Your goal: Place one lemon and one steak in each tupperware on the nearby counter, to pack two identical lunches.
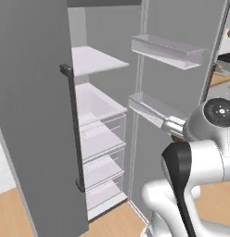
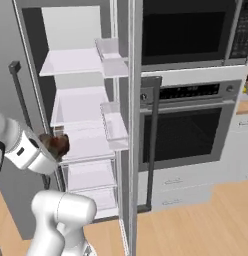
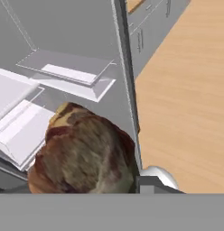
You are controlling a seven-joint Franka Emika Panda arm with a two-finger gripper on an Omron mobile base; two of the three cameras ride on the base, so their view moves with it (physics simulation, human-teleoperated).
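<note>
Grey fridge stands open with pale shelves beyond the gripper, whose jaws grasp a brown steak before the door bins.

base views flank open fridge, hand view close

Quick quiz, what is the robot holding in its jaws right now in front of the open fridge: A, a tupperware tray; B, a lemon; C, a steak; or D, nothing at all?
C: the hand view shows a brown, marbled steak right at the jaws, and the right base view shows it at the gripper in front of the open fridge shelves.
</note>
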